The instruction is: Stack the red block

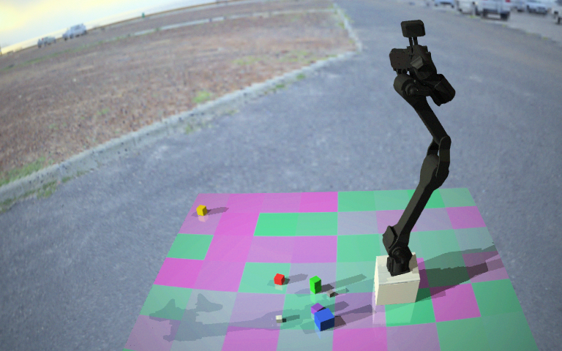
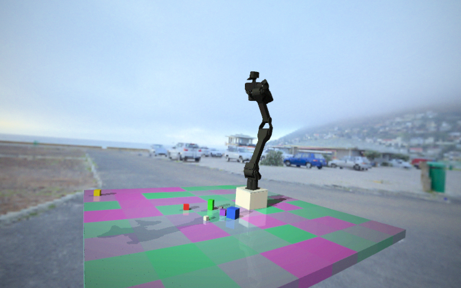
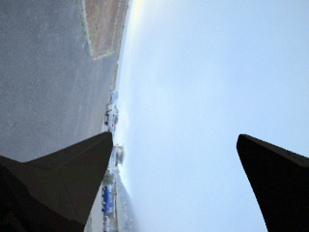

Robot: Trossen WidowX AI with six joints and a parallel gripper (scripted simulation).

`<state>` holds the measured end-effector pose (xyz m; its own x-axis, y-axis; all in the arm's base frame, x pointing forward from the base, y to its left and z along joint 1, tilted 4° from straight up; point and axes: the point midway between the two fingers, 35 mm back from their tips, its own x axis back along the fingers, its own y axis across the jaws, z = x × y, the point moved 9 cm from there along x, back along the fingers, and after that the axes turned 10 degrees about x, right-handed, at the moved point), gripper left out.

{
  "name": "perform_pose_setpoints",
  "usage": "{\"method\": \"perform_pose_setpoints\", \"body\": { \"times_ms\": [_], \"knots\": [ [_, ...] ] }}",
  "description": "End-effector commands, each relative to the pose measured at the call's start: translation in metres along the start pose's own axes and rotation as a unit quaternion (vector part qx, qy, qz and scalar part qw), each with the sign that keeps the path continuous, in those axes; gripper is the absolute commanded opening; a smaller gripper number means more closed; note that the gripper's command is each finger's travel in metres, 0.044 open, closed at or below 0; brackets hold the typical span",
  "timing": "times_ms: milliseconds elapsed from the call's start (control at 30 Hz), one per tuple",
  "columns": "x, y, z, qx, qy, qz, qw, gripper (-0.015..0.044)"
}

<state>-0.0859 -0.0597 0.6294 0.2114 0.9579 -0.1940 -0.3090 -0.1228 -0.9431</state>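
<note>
A red block sits on the checkered table. The green tower stands upright to its right, apart from it, with nothing on top. My gripper is open and empty in the wrist view, with its two fingers wide apart against the sky. In the top and exterior views the arm is raised and the gripper is high above the table, far from the red block and the tower.
A blue block and a purple block are in front of the tower. A small white block lies left of them. A yellow block is at the far left corner. A small grey block is right of the tower.
</note>
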Motion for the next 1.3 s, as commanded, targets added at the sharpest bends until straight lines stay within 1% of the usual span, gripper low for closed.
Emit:
{"method": "perform_pose_setpoints", "body": {
  "times_ms": [0,33,67,133,233,333,400,500,600,800,1033,1133,1267],
  "knots": [
    [0.000,-0.001,-0.001,0.005,0.003,0.002,1.000,0.0426],
    [0.001,-0.003,-0.004,0.021,0.011,0.009,1.000,0.0440],
    [0.003,-0.007,-0.010,0.049,0.024,0.021,0.998,0.0440],
    [0.009,-0.021,-0.028,0.133,0.044,0.046,0.989,0.0440],
    [0.017,-0.042,-0.060,0.262,0.069,0.082,0.959,0.0440],
    [0.025,-0.059,-0.094,0.390,0.096,0.116,0.909,0.0440],
    [0.030,-0.068,-0.123,0.491,0.119,0.136,0.852,0.0440],
    [0.038,-0.079,-0.172,0.622,0.148,0.174,0.749,0.0440],
    [0.045,-0.084,-0.221,0.719,0.169,0.216,0.639,0.0440],
    [0.059,-0.072,-0.319,0.843,0.196,0.297,0.403,0.0440],
    [0.071,-0.028,-0.421,0.890,0.208,0.388,0.119,0.0440],
    [0.077,-0.001,-0.460,0.879,0.211,0.427,-0.004,0.0440],
    [0.085,0.042,-0.505,0.834,0.210,0.483,-0.165,0.0440]
  ]
}}
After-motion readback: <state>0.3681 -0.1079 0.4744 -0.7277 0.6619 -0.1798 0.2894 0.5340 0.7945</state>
